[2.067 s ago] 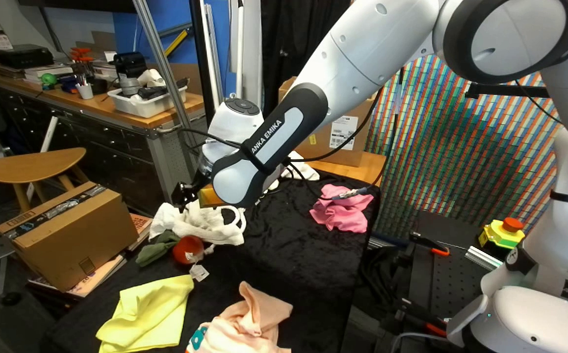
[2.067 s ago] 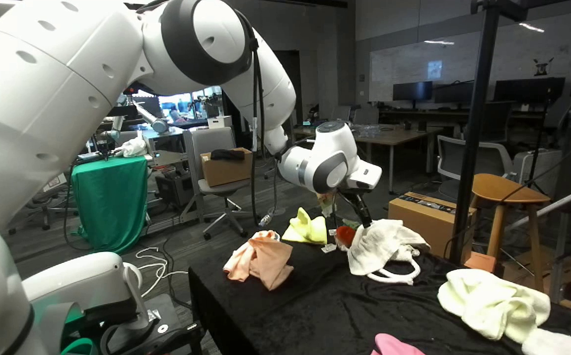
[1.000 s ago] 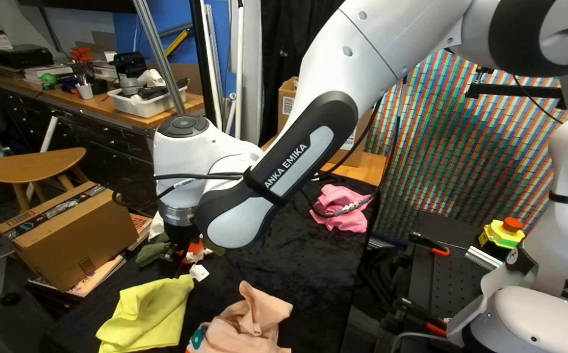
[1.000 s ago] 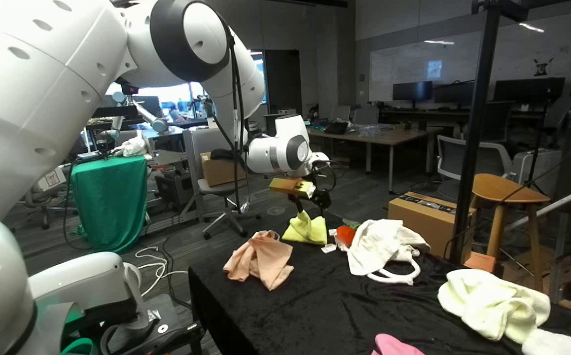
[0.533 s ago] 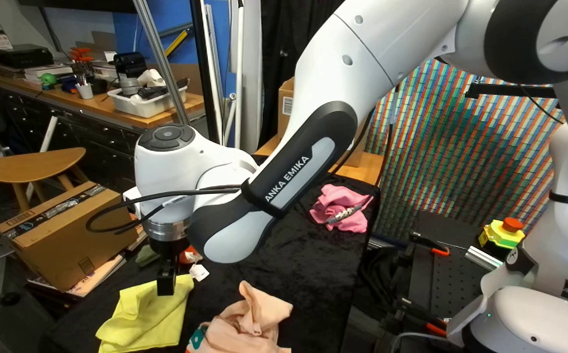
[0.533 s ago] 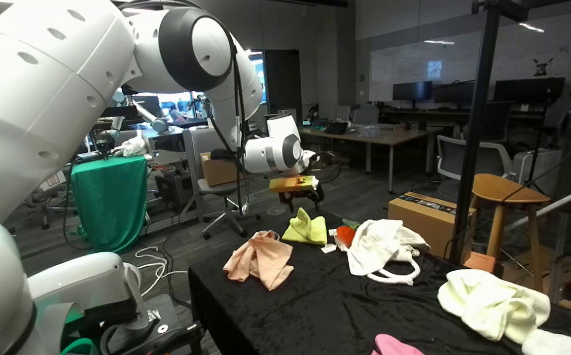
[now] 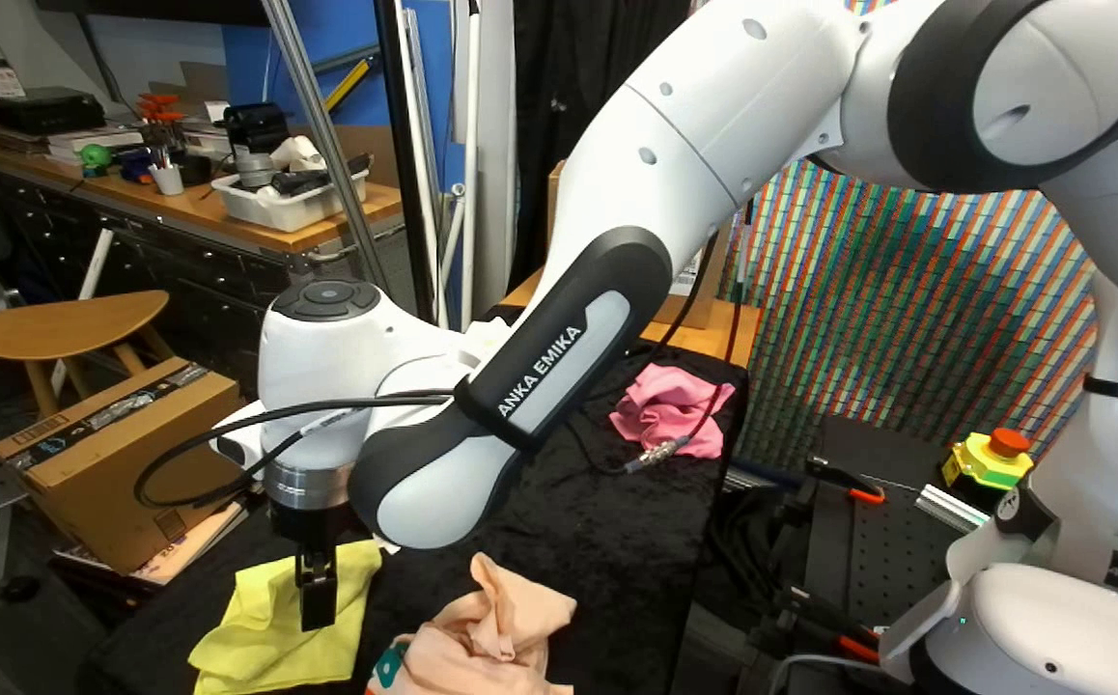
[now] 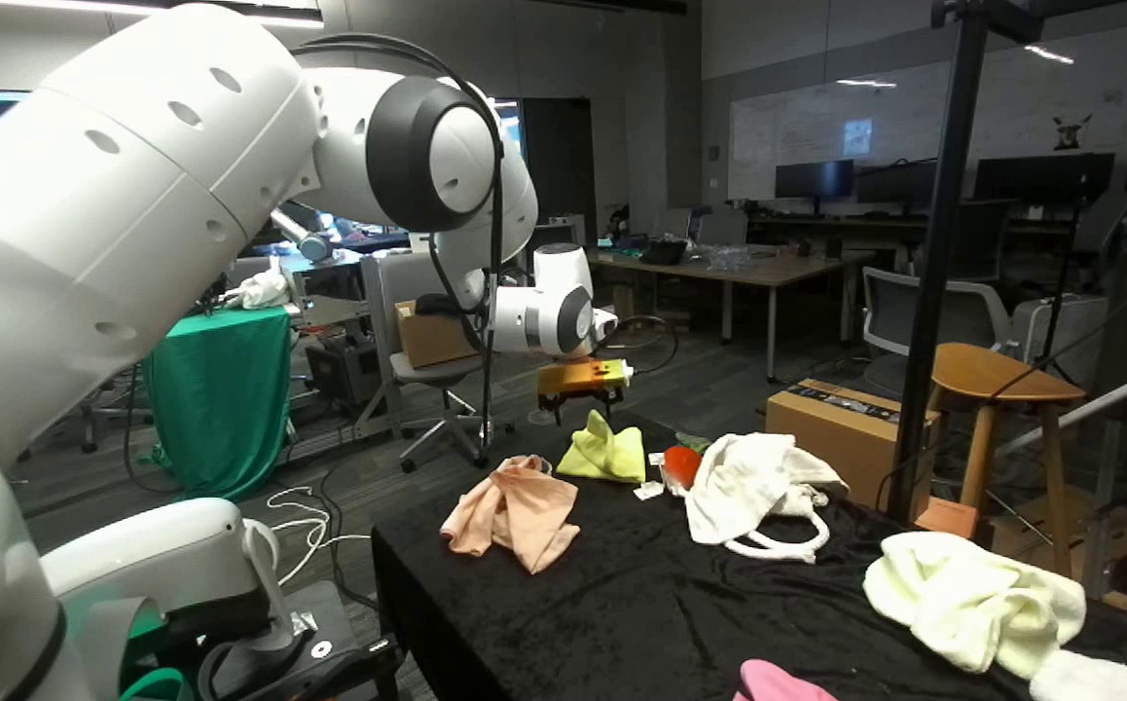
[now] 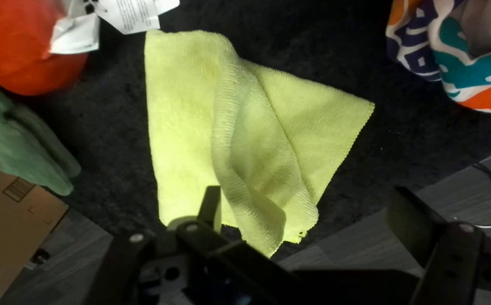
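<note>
Robot arm, one: white with black trim; bent over the yellow cloth.
Surface: black covering; carries the yellow cloth near its border.
Cardboard box: brown, taped; off the surface, apart from the yellow cloth.
White cloth: rumpled, with looped strap; past the red-orange item as reckoned from the yellow cloth.
Peach cloth: crumpled, patterned in part; near the yellow cloth, separate from it.
Yellow cloth, one: ribbed texture, folded over itself with a raised ridge; lying on the surface below the claw.
Pink cloth: crumpled; well apart from the yellow cloth.
Claw: black; released, jaws spread wide; hanging above the yellow cloth, one jaw overlapping its edge in the wrist view.
Red-orange item: rounded; near the yellow cloth.
Green piece: lobed, soft-looking; near the yellow cloth.
White tags: printed; just beside one corner of the yellow cloth.
</note>
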